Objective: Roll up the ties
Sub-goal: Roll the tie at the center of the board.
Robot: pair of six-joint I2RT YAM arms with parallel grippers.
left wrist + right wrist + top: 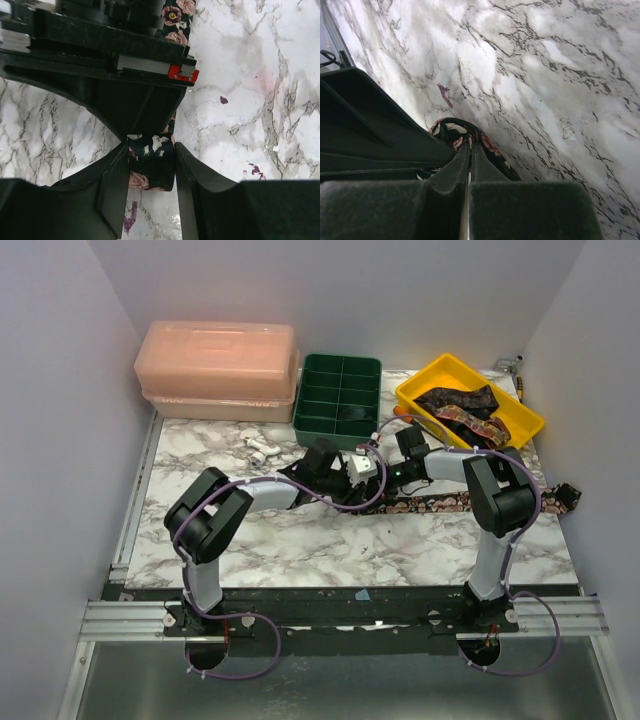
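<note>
One tie [450, 503] lies flat across the marble table, dark with pink flowers, its far end near the right edge. Its left end is wound into a small roll [151, 165]. In the left wrist view my left gripper [151, 150] stands with a finger pressed on each side of that roll. My right gripper [469, 146] is shut, with the tie's [490, 147] fabric curled around its fingertips and caught between them. More ties [465, 408] lie heaped in the yellow tray [425, 380]. In the top view both grippers meet at the table's middle.
A green compartment tray [338, 390] stands at the back centre and a pink lidded box [218, 370] at the back left. Small white plastic pieces [262, 448] lie in front of the box. Purple stains [223, 100] mark the marble.
</note>
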